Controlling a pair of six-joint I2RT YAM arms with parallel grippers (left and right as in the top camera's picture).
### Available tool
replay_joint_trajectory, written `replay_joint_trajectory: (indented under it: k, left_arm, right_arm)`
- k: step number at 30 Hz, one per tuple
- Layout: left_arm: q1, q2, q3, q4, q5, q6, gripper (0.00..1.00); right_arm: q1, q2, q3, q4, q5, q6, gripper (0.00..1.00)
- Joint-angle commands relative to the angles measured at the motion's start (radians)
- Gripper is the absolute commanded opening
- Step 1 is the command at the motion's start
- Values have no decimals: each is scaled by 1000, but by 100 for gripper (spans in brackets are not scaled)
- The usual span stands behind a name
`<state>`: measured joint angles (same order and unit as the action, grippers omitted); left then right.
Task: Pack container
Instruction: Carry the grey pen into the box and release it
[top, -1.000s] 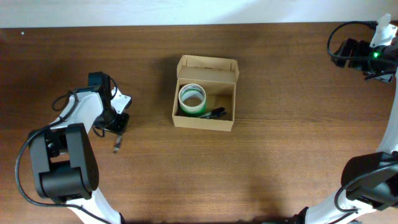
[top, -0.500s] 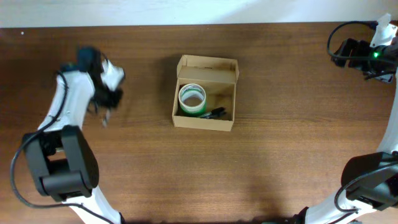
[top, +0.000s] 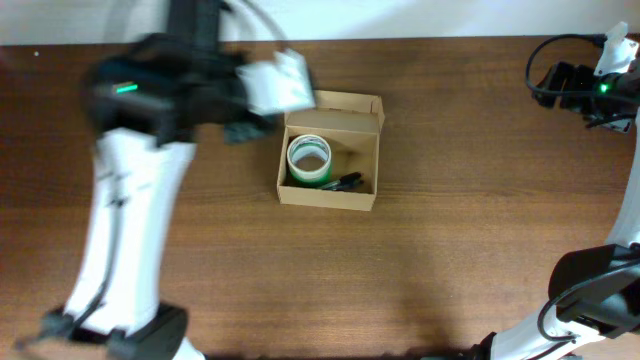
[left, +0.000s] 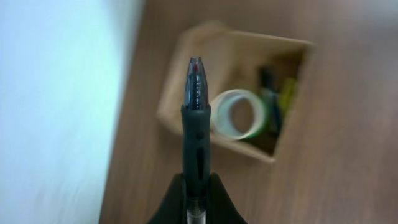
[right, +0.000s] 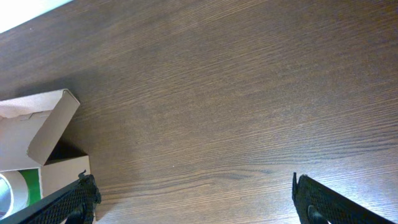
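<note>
The tan cardboard container (top: 328, 193) stands open at the table's middle, its flap lid (top: 334, 112) folded back. Inside lie a green tape roll (top: 309, 158) and dark pens (top: 347, 181). My left gripper (left: 197, 198) is shut on a dark pen (left: 196, 130) and holds it raised above the table, left of the container (left: 186, 74); the arm is blurred in the overhead view (top: 240, 128). The tape roll (left: 236, 114) shows in the left wrist view. My right gripper (right: 189, 202) is open and empty, high at the far right; the container's flap (right: 43, 127) shows at its left.
The table's far edge meets a white wall (top: 320, 18) just behind the container. The right arm (top: 590, 85) sits folded at the far right corner.
My left arm has lifted from the table's left side and swung up and right towards the container, carrying the pen. The right arm has not moved.
</note>
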<state>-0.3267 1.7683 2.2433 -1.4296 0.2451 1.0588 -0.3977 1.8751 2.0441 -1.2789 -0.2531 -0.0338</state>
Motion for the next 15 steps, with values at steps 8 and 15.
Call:
replay_joint_trajectory:
  k: [8,15]
  left_arm:
    - [-188,381,-23,-60,-116,200,2]
    - [-188,476,-38,-35,-49,200,2]
  right_arm:
    - [5,2,2,0,-5,-2,99]
    - [5,2,2,0,-5,-2,99]
